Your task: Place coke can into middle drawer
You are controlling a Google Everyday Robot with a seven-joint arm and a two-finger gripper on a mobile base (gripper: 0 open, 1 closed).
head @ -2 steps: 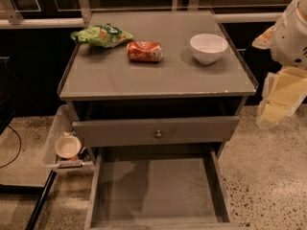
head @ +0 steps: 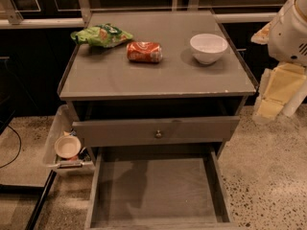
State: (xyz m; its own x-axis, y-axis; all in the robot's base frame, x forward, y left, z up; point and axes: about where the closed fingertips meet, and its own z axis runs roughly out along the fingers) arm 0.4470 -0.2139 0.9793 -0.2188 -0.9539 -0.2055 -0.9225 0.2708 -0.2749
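Obs.: cabinet top [head: 158, 80] carries three items in a row. Green chip bag [head: 101, 35] sits at the back left and white bowl [head: 208, 48] at the right. The coke can [head: 144, 51] lies on its side between them, just beside the bag and apart from the bowl. I see nothing in the bowl.

The gripper [head: 271, 104] hangs off the cabinet's right side, above the level of the top and above the speckled floor [head: 268, 176]. It is wide open. The can is well apart from it, to the left, with the bowl and the top's right edge between them.

The drawer front [head: 120, 131] with the round knob [head: 158, 134] stands slightly out. Below it the middle drawer [head: 158, 190] is pulled out, its grey floor bare.

On the floor to the left, a white bin [head: 53, 138] holds a small bowl [head: 67, 146].
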